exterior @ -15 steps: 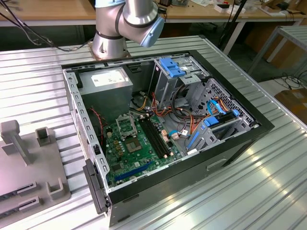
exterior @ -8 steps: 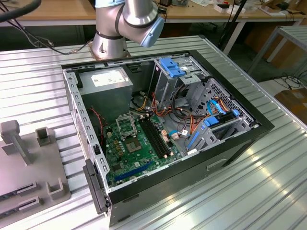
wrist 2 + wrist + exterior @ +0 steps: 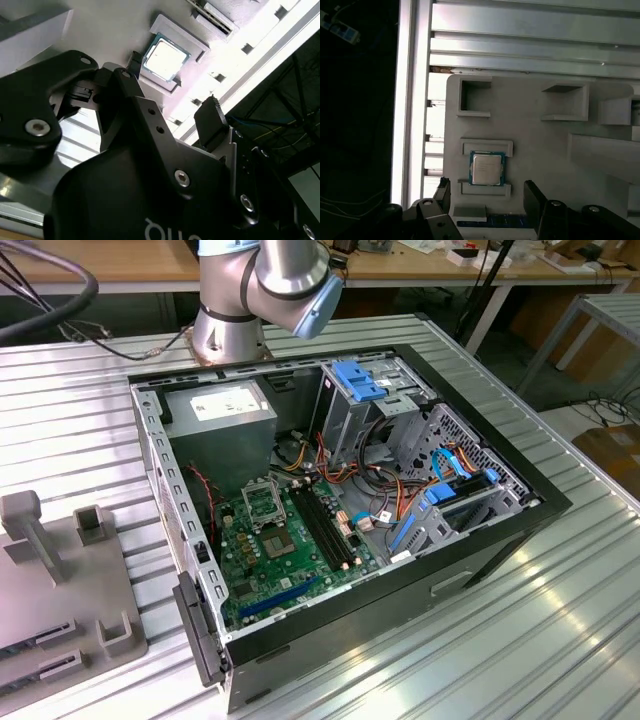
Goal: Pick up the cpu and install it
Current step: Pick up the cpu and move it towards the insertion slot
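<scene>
Cpu: the cpu point(image 3: 486, 169), a small flat square chip with a pale silver-grey metal face, lies flat in its nest on the pale grey moulded tray point(image 3: 535, 150), which sits on the ribbed aluminium table point(image 3: 520, 30)
Nest: two raised grey lips point(image 3: 486, 147) fence two opposite sides of the chip, and we see the other two sides free
Gripper: the black two-fingered gripper point(image 3: 487, 197) hangs near the chip without touching it; its jaws stand part open and hold nothing
Second wrist view: the cpu point(image 3: 165, 58) shows beyond the gripper point(image 3: 172, 87), off the line between the fingertips
Step in hand: we judge it the approach to the pick
Doing it well: we would centre the gap over the chip, square the fingers to the two free sides, stay level, and bear on the edges, never the face
Risk: we judge a skewed grip could wedge the chip against a lip
Socket: the square silver-framed socket point(image 3: 262, 502) lies inside the open black computer case point(image 3: 545, 502)
</scene>
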